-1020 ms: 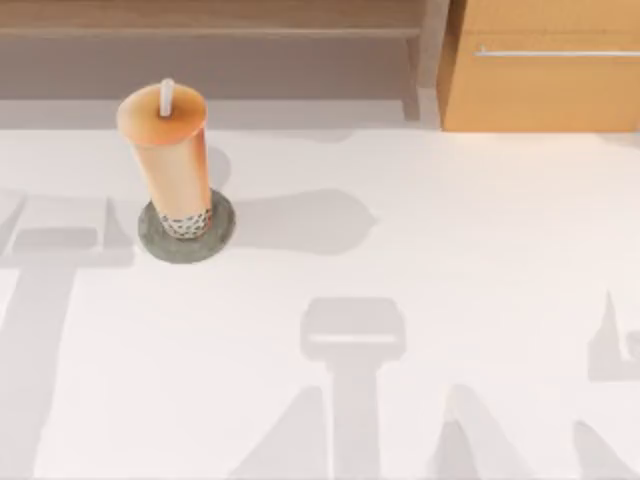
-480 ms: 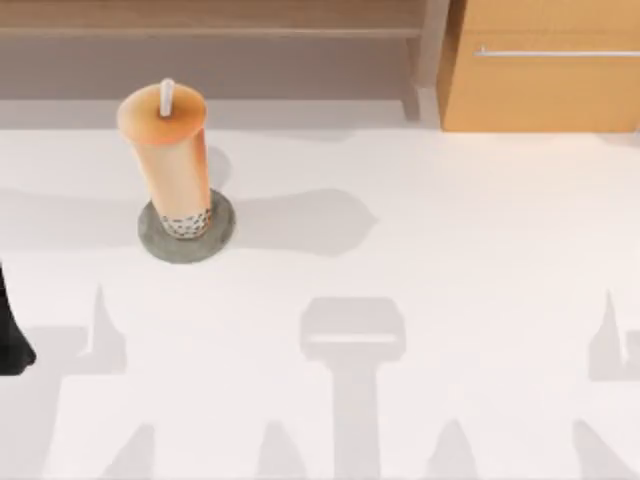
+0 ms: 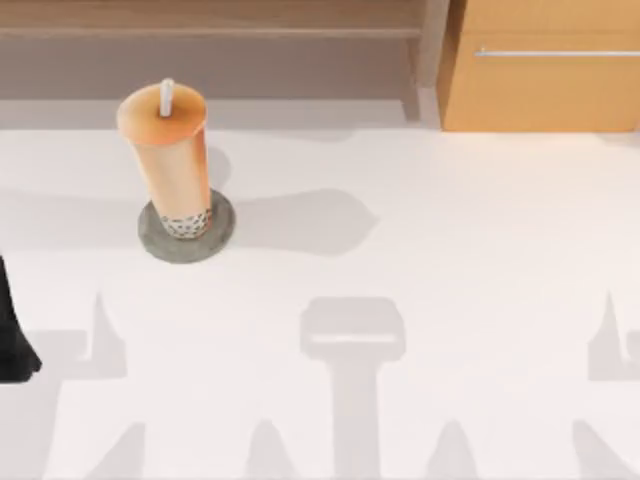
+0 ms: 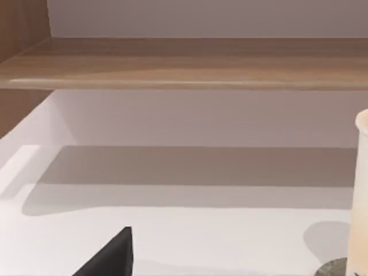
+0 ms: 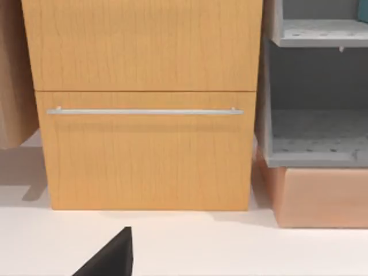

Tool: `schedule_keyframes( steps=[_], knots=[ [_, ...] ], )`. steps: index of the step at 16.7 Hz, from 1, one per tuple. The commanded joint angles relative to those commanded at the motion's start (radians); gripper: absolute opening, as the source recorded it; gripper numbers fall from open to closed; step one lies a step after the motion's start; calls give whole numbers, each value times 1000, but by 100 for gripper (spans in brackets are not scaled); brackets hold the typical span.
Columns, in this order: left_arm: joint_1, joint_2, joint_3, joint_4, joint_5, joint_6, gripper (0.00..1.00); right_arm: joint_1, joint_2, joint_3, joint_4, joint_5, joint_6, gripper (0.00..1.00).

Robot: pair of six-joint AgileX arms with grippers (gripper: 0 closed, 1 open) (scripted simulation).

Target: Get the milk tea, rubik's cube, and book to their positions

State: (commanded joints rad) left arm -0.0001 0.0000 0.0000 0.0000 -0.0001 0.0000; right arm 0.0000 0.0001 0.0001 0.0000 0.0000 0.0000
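Top view showed the milk tea (image 3: 172, 160) upright on its grey disc (image 3: 222, 232), upper left. Tall and likely tippy, it seemed best gripped mid-body. Neither gripper's opening could be told.

White worktop (image 3: 420, 300). A grey disc (image 3: 186, 236) lies flat at its far left. A wooden cabinet (image 3: 540, 70) stands along its far right edge.

Left arm (image 3: 12, 340): cut off by the left edge of the top view; a dark sliver shows, part of its gripper, the rest out of frame. In the left wrist view, the milk tea (image 4: 362, 190) is cropped at the frame's edge, lid partly seen, base unseen; the grey disc (image 4: 333, 268) shows as a corner only. A black gripper part (image 4: 112, 256) is cut off by the frame; finger state undeterminable. Right wrist view: same black part (image 5: 112, 256), equally cropped.
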Motion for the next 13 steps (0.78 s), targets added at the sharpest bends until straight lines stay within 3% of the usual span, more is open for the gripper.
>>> schedule_keyframes(
  steps=[6,13],
  knots=[
    [0,0,0,0,0,0,100,-69,221,207,94,-61,2,100],
    [0,0,0,0,0,0,100,-229,942,692,282,-216,-2,100]
  ],
)
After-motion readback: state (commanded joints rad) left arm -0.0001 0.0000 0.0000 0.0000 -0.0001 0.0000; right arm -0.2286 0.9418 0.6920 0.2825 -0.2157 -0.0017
